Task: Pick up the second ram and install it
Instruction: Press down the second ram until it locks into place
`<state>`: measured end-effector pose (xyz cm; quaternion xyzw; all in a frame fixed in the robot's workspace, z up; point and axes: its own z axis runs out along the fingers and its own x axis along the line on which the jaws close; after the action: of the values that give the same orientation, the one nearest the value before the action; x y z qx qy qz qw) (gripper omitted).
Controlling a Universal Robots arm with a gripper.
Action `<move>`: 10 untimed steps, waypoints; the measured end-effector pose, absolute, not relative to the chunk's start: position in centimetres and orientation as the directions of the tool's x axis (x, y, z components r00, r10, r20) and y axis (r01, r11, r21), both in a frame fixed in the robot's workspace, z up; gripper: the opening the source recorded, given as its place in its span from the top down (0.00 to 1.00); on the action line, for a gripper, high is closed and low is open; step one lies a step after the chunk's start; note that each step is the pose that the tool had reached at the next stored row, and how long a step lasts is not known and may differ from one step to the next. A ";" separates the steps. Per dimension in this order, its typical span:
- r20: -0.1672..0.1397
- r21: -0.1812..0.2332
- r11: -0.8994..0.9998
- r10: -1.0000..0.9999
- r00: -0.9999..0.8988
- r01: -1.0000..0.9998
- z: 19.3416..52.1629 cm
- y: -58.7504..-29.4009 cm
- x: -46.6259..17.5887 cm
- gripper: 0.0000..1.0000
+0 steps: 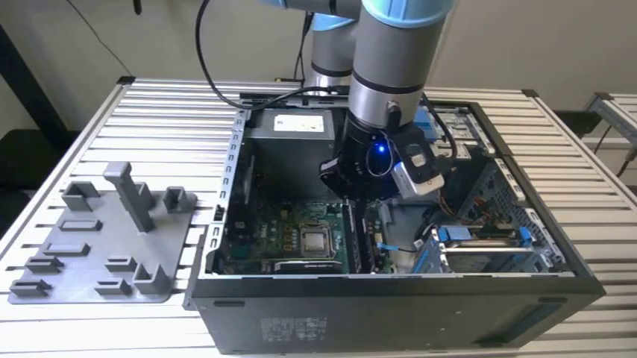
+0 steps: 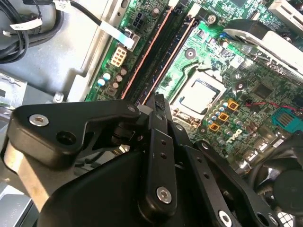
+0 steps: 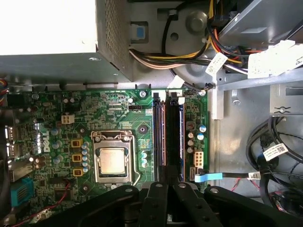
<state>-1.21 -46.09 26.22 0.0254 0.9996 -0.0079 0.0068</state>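
Green motherboard lies flat on the floor of an open black computer case, which sits on a slatted metal table. The arm reaches down into the case; the pincer hangs low over the memory slots, its black linkages crowding both wrist views. In the second wrist view the pincer has its fingers drawn together to a narrow tip right above the slots. A dark thin strip, apparently the second ram, stands edge-on in the slot just ahead of the pincer in the first wrist view; the fingers do not pinch it, but whether they touch its top edge, I cannot tell. A second slot with a bluish-edged stick runs just beside it, parallel. The silver processor chip sits in its socket near the pincer, to one side of the slots. A grey holder tray with upright blocks rests on the table well apart from the pincer, at the exterior view's left. A grey power supply lies beyond the board, with coloured cables next to it.
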 end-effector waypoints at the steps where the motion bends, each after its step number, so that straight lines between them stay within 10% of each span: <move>1: -0.014 -0.016 0.999 0.051 -0.999 0.051 26.2 -46.1 -1.2 0.89; 10: -0.015 -0.016 0.999 0.044 -0.999 0.044 26.2 -46.1 -1.3 0.89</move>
<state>-1.32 -46.09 26.23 0.0219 0.9997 -0.0079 0.0074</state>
